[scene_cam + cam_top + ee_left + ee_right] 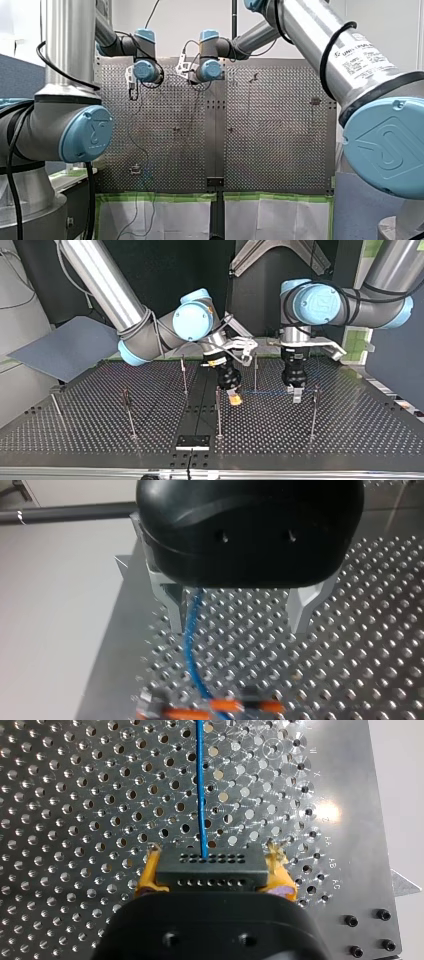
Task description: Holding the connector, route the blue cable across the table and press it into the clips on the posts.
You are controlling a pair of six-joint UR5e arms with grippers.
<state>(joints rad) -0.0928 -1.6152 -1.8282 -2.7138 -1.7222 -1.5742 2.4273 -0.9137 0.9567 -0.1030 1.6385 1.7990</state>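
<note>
yellow pads of our right gripper clamp the black connector from both sides, low over the perforated table near the top view's middle. from it the blue cable runs rightward above the table to our left gripper. its metal fingers stand wide apart, with the cable passing between them close to one finger. the cable runs on as far as a thin post.

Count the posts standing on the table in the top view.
6. Left to right: far-left post, second post, third post, fourth post, fifth post, sixth post. More may be hidden.
</note>
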